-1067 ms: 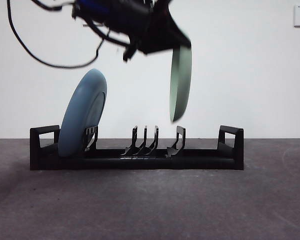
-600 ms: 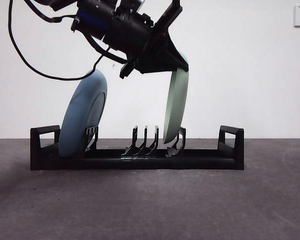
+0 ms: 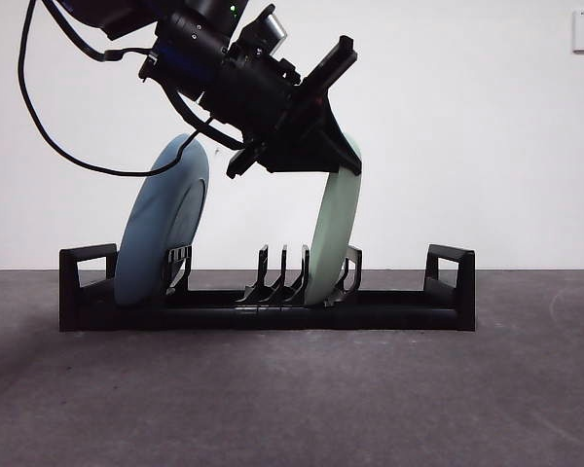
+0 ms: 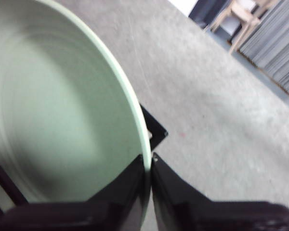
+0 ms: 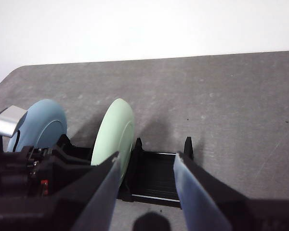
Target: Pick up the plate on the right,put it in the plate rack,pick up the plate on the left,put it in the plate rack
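The left gripper [image 3: 336, 161], reaching down from the upper left of the front view, is clamped on the top rim of the pale green plate [image 3: 333, 238], its two black jaws pinching the edge from both sides in the left wrist view. The plate stands nearly upright beneath the gripper, its lower edge seated among the middle dividers of the plate rack [image 3: 399, 311], which sits on the dark tabletop [image 3: 292, 399]. A blue plate [image 3: 162, 226] leans in the rack's slots near its other end, well apart from the green one. The right gripper [image 5: 147, 185] hangs back over the tabletop, jaws spread and empty.
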